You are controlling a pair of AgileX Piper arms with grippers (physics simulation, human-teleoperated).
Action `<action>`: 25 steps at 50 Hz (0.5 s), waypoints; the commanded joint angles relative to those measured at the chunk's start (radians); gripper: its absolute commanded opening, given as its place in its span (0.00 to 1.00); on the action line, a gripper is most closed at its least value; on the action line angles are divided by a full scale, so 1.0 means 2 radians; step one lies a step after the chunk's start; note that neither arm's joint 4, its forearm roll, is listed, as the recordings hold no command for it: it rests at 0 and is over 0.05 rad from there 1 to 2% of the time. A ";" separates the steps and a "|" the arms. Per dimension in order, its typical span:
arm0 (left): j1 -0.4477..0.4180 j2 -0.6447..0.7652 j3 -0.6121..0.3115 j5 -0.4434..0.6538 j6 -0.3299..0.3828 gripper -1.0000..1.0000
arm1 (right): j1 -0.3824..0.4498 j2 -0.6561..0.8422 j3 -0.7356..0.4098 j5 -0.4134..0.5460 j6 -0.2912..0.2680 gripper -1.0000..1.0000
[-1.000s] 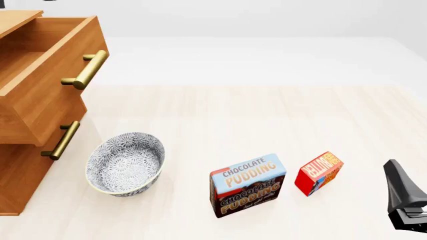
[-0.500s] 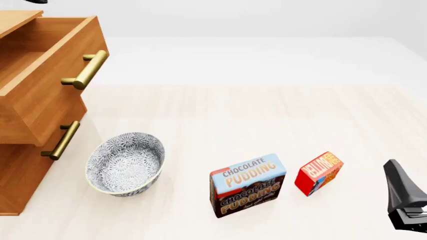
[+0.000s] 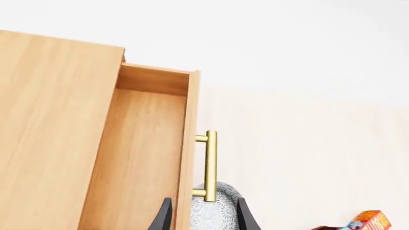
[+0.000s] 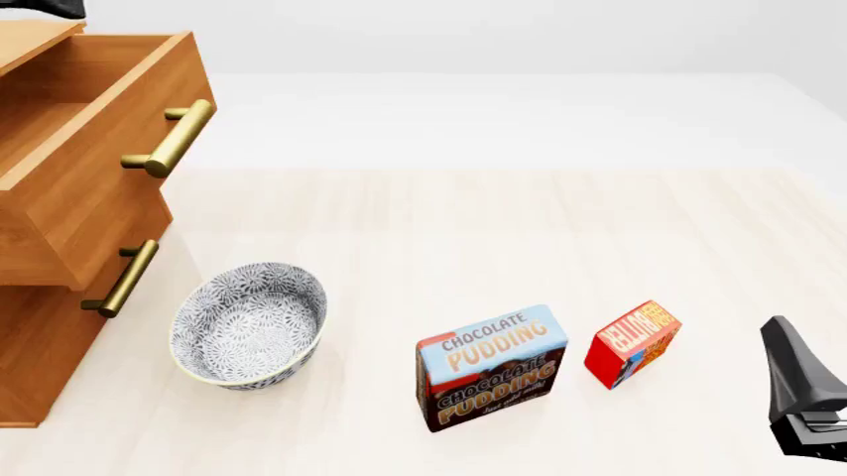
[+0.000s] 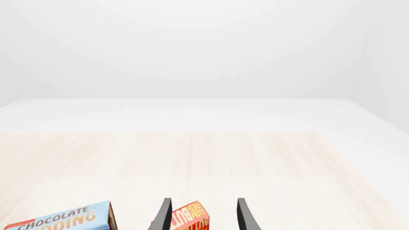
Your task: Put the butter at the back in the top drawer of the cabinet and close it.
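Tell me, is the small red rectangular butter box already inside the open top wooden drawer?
No, the small red rectangular butter box stands on the table beside the brown-and-blue pudding box, far from the top wooden drawer.

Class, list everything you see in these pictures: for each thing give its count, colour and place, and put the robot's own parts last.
cabinet: one, warm brown wood, table's left edge.
top drawer: one, brown, pulled open, brass handle.
lower drawer handle: one, brass, below the open drawer.
bowl: one, grey-and-white patterned, beside the cabinet.
pudding box: one, brown and blue, front centre.
butter: one, red with orange lettering, right of the pudding box.
table: one, pale wood.
left gripper: black, open, above the drawer.
right gripper: black, open, to the right of the butter.
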 commanded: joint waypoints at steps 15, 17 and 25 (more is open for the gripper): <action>0.025 0.021 0.023 -0.019 -0.004 1.00 | 0.000 0.000 0.000 0.000 0.000 1.00; 0.027 0.022 0.025 -0.020 -0.003 1.00 | 0.000 0.000 0.000 0.000 0.000 1.00; 0.028 0.025 0.031 -0.023 -0.002 1.00 | 0.000 0.000 0.000 0.000 0.000 1.00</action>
